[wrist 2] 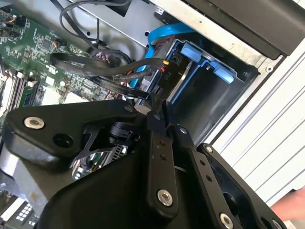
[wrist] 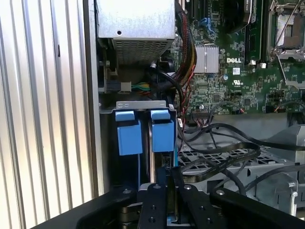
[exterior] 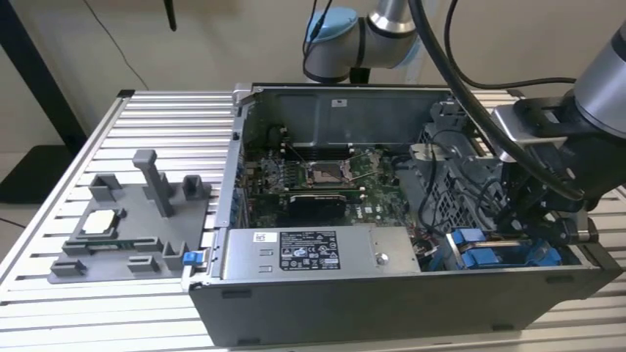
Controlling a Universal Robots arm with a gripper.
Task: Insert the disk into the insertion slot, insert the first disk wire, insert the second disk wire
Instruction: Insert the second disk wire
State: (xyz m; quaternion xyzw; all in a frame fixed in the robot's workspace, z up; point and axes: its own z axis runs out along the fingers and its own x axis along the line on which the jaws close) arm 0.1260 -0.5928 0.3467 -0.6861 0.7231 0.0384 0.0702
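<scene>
Your gripper [exterior: 536, 233] is reaching down into the open computer case [exterior: 391, 308], at the corner next to the silver power supply [exterior: 313, 251]. In the second wrist view its fingers [wrist 2: 157, 129] are drawn close together and seem to be pinching a small black plug [wrist 2: 167, 75] on a dark cable [wrist 2: 119, 71]; I cannot tell how firmly they are gripping it.

The disk [wrist: 163, 131], in its blue frame, is already sitting in the insertion slot [wrist: 140, 104], the grey metal bay beside the power supply, and the plug is hanging right at the disk's end. An empty space with a blue latch at its end is just beside it in the same bay. Loose black cables [wrist: 224, 152] are lying over the perforated metal next to the bay.

Away from the case, a grey plastic fixture [exterior: 127, 220] is standing on the ribbed counter [exterior: 59, 220].
</scene>
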